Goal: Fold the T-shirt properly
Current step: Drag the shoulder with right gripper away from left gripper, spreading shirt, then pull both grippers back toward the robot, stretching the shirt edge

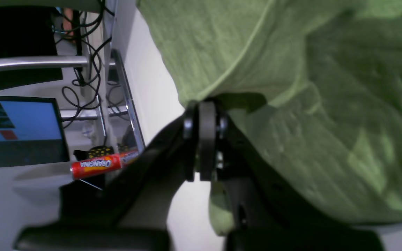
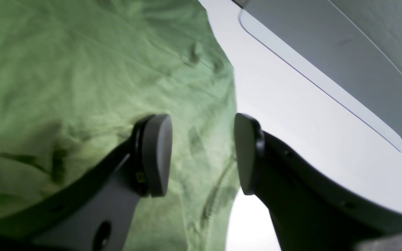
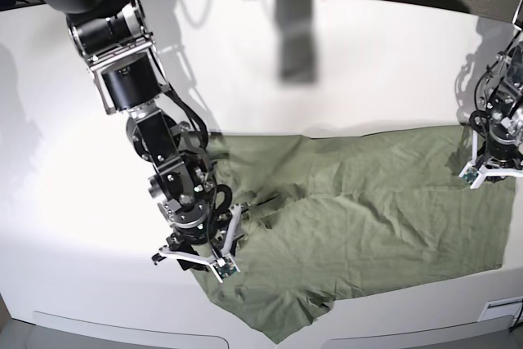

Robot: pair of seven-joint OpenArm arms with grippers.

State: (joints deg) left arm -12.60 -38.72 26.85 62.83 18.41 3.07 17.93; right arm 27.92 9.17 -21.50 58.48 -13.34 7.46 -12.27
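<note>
The olive-green T-shirt (image 3: 359,210) lies spread and wrinkled across the white table (image 3: 327,79). My right gripper (image 3: 200,266) hovers over the shirt's left part. In the right wrist view the right gripper (image 2: 202,155) is open, and the T-shirt (image 2: 82,76) shows between its grey pads (image 2: 157,155), near the cloth's edge. My left gripper (image 3: 488,176) is at the shirt's far right edge. In the left wrist view the left gripper (image 1: 204,139) is shut, with the hem of the T-shirt (image 1: 326,122) running into its pads.
Off the table on the left arm's side are a red Orangina container (image 1: 96,165), a blue-lit screen (image 1: 19,125) and loose cables (image 1: 82,80). The table's rounded front edge (image 2: 326,90) runs close to the right gripper.
</note>
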